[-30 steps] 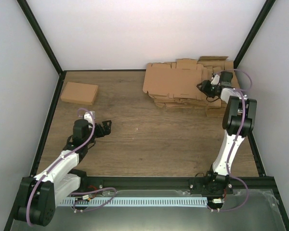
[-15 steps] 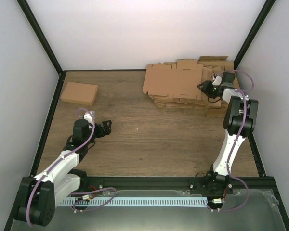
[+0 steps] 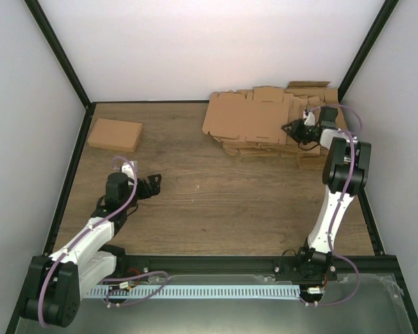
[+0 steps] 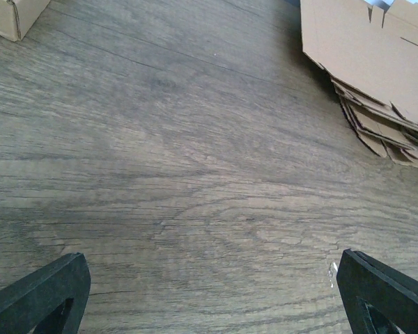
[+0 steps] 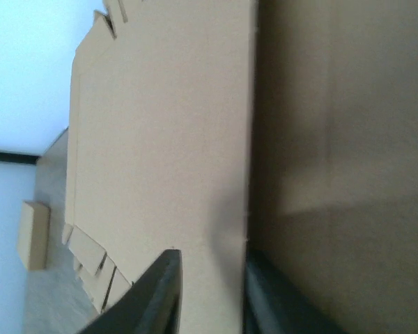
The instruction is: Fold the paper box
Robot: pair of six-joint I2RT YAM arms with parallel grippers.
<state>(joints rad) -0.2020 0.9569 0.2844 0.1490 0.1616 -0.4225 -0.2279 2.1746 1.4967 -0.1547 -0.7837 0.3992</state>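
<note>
right gripper (image 3: 290,129): drawn in narrow on the 3 o'clock edge of the paper box (image 3: 245,117), pointed toward 9 o'clock.
right fingers (image 5: 157,296): stood on either side of that edge in the wrist view, with the sheet between them and only a slim gap left.
paper box: lay flat and unfolded as the topmost sheet of the pile (image 3: 265,148), at about 1 o'clock on the table (image 3: 216,202); showed notched tabs along its 12 o'clock side; jutted past the sheets below toward 9 o'clock.
pile: sat in the far right corner, with loose sheets fanned out ragged at 6 o'clock beneath the top one.
right arm (image 3: 338,188): rose from its base at 5 o'clock, elbow high beside the right frame post.
left gripper (image 3: 150,184): spread wide and held nothing; sat low over bare wood at about 8 o'clock.
left fingers (image 4: 42,292): showed only as two black tips in the bottom corners of the wrist view, well apart.
closed box (image 3: 114,134): rested at 10 o'clock near the left wall, well apart from both grippers.
</note>
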